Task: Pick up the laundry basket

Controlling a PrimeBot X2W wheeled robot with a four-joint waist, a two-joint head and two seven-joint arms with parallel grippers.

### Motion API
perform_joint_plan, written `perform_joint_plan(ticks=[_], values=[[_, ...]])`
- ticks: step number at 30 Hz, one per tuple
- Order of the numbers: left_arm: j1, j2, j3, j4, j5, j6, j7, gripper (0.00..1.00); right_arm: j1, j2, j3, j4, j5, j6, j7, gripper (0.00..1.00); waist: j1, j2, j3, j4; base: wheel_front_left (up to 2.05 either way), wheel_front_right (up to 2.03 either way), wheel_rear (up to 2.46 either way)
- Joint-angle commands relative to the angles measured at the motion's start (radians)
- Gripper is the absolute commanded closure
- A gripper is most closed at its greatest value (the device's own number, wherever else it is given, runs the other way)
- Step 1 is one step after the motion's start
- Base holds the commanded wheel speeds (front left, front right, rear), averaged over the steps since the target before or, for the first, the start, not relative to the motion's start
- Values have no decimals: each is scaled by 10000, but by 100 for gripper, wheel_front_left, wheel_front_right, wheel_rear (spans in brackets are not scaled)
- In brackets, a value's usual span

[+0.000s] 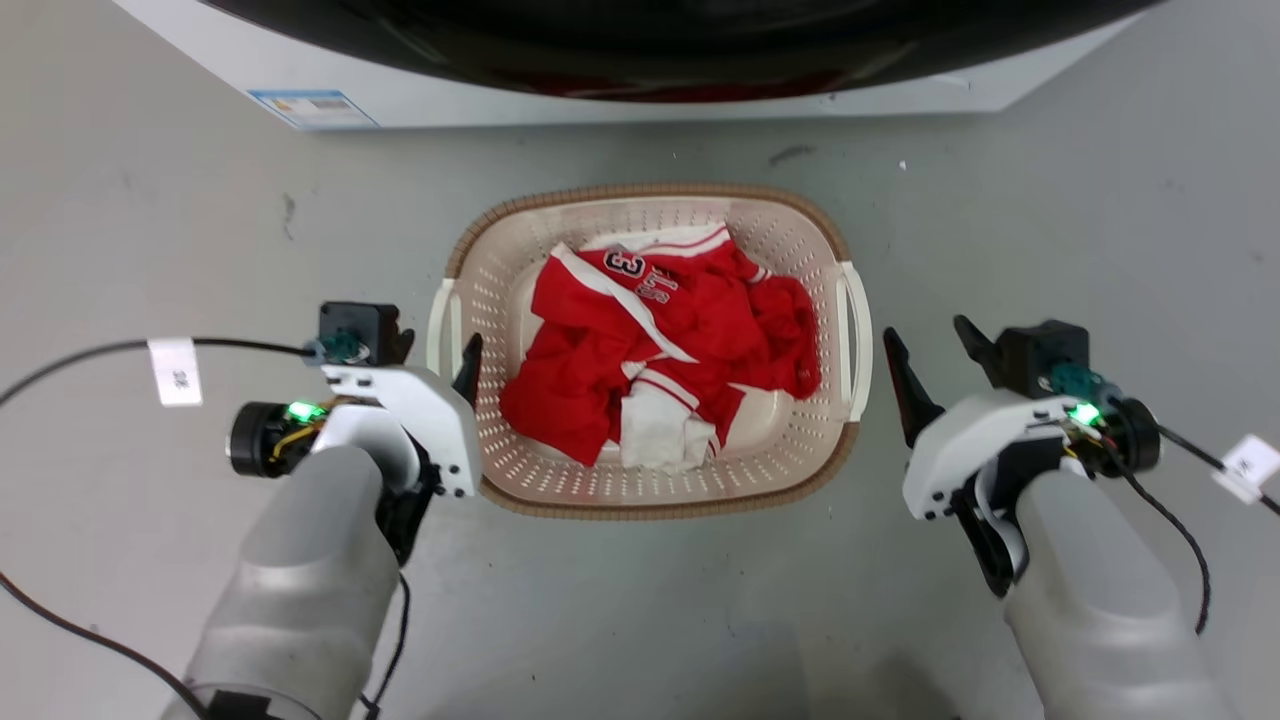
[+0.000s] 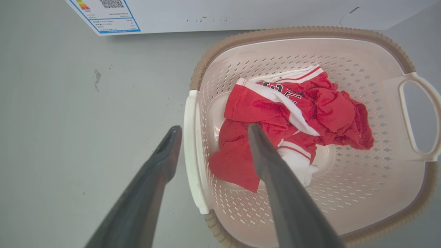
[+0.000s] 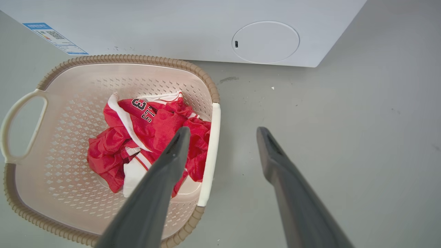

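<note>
left gripper [image 2: 214,131]: jaws apart, astride left handle [image 2: 190,137] | right gripper [image 1: 928,335]: jaws apart, near right handle [image 1: 858,340] | basket [image 1: 650,500]: on floor [image 1: 640,620], red clothes [image 1: 680,330] inside

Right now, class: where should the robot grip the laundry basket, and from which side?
Probably the white side handles of the laundry basket: left gripper on the left handle, right gripper on the right handle, from above. Each is a slim bar jutting past the rim.

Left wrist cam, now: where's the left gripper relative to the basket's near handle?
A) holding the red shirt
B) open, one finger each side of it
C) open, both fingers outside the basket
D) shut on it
B: the left gripper is open, with the white handle of the laundry basket between its two fingers.
</note>
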Motion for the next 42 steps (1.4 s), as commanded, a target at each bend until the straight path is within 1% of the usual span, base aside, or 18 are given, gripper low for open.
perform_joint_plan(ticks=[1, 7, 15, 22, 27, 28, 29, 30, 31, 34, 42], values=[[-202, 92, -70, 41, -122, -16, 93, 0, -276, 15, 109, 146, 98, -7, 49, 0, -2, 0, 264, -125, 0, 0, 0], [-713, 424, -804, 238, -1004, -19, 955, 0, -1371, 17, 970, 1399, 743, -7, 488, 0, -2, 0, 745, -131, 0, 0, 0], [-1278, 715, -1503, 395, -2017, -20, 1907, 0, -2582, 14, 1866, 2582, 1282, -5, 945, 0, -2, 0, 1418, -101, 0, 0, 0], [-1795, 908, -2012, 428, -2658, -21, 2338, 0, -3475, 14, 2463, 3207, 1521, -7, 1151, 0, -2, 0, 2073, -17, 0, 0, 0], [-2183, 1002, -2436, 418, -2935, -19, 2428, 0, -3991, 12, 2742, 3504, 1813, -7, 1288, 0, -2, 0, 2471, 38, 0, 0, 0], [-2234, 989, -2508, 444, -2997, -20, 2458, 7, -4050, 12, 2798, 3557, 1884, -7, 1339, 0, -2, 0, 2526, 57, 0, 0, 0], [-2261, 946, -2577, 461, -3101, -21, 2541, 67, -4099, 12, 2842, 3617, 1966, -7, 1408, 50, -2, 0, 2565, 73, 0, 0, 0], [-2303, 938, -2656, 463, -3157, -20, 2554, 100, -4140, 14, 2906, 3654, 2031, -7, 1464, 75, -2, 0, 2591, 89, 0, 0, 0], [-2349, 938, -2732, 462, -3261, -21, 2600, 100, -4202, 12, 2961, 3675, 2081, -7, 1459, 100, -2, 0, 2618, 97, 0, 0, 0], [-2411, 989, -2931, 456, -3451, -3, 2552, 100, -4279, 12, 3142, 3745, 2252, 3, 1477, 100, -2, 0, 2666, 117, 0, 0, 0], [-2381, 910, -3403, 456, -4092, -3, 2537, 100, -4247, 15, 3509, 3946, 2626, 10, 1486, 100, -2, 0, 2573, 171, 0, 0, 0]])
